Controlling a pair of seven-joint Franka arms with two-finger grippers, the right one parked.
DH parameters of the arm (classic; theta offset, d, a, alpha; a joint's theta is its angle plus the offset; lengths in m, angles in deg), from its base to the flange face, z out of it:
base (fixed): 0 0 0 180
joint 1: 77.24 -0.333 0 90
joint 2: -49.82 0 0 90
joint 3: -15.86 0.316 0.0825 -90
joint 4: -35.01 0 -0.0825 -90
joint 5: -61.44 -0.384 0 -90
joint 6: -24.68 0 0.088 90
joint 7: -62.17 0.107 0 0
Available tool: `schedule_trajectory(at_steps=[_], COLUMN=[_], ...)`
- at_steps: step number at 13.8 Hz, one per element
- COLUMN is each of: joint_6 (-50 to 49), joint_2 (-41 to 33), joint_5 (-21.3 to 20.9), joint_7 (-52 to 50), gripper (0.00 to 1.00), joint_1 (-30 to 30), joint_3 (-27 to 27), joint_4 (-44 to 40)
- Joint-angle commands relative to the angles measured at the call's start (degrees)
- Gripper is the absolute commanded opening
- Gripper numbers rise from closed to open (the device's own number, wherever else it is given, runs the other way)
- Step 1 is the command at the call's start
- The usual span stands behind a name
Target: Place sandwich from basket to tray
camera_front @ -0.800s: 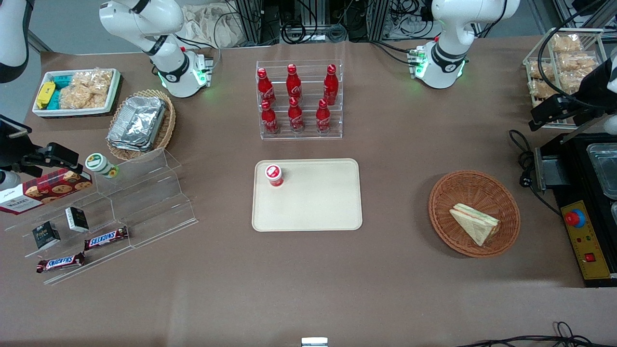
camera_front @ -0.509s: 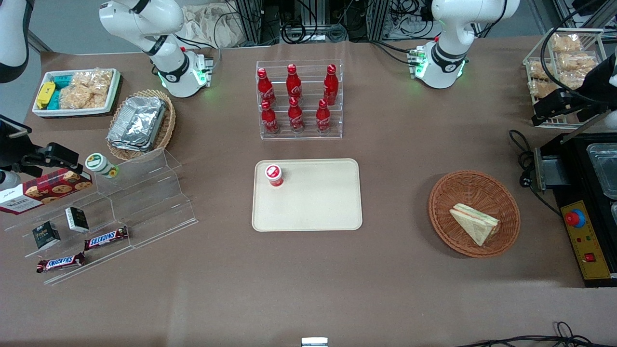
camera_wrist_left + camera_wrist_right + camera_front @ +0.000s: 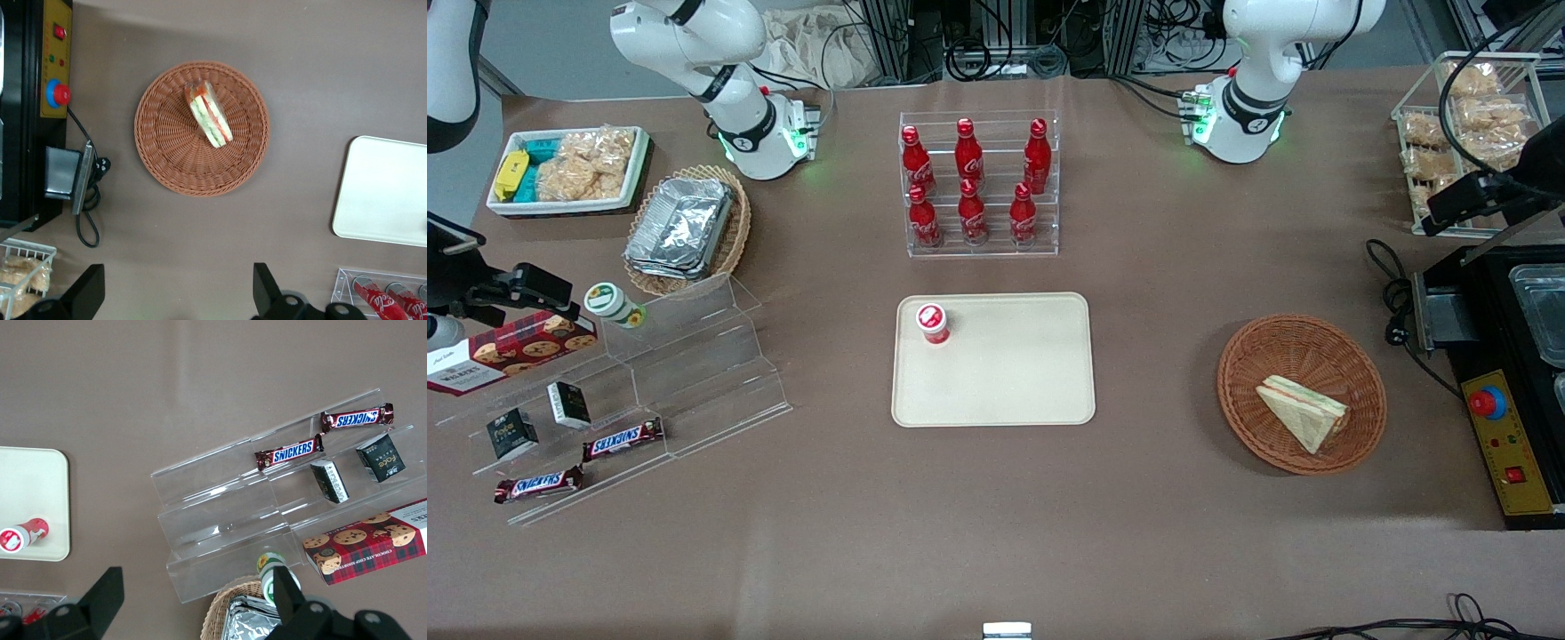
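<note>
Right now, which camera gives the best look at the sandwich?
The left wrist view: its open hand hangs high above the basket, showing the sandwich and its filling stripes. The front view shows it smaller; the right wrist view misses it.

Pincer [image 3: 175,293] fingertips and cola bottles [image 3: 390,300] cut by the left wrist view's edge.

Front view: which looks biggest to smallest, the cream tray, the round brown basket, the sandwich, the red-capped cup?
1. tray
2. basket
3. sandwich
4. red-capped cup
The gripper hangs open, high above the basket.
</note>
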Motion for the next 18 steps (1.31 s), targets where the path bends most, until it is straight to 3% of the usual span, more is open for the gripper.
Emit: schedule_trajectory(at_steps=[1,9,14,18], joint_6=[3.0,26.8,45.2,53.5], joint_2=[4.2,15.4,24.2,29.7], joint_5=[0.6,9.3,9.5,10.0], joint_7=[-1.5,-10.9,-16.1,-20.5], gripper=[1.0,1.0,1.0,1.0], joint_1=[-0.4,-0.3,-0.3,0.0], joint_3=[-0.2,2.9,2.9,2.6], joint_4=[0.7,9.7,15.9,16.2])
